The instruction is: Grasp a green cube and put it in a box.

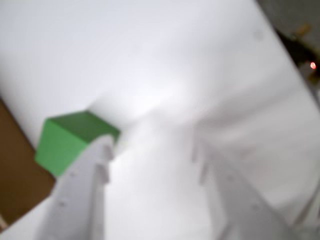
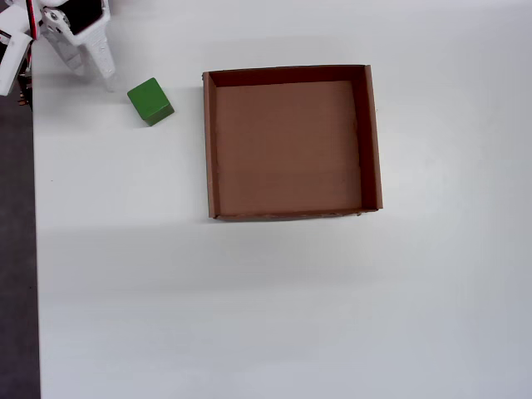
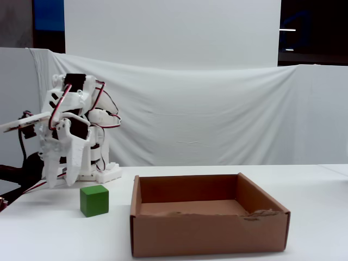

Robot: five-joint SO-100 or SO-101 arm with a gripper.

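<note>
Hanging above the white table (image 2: 249,316) with its two white fingers spread apart and nothing between them, the gripper (image 3: 61,182) sits just up and left of the cube (image 2: 150,101) in the overhead view, which rests on the table left of the empty box (image 2: 373,141).

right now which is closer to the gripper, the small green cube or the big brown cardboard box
The small green cube, just beside the white gripper; the shallow brown cardboard box sits beyond it.
</note>
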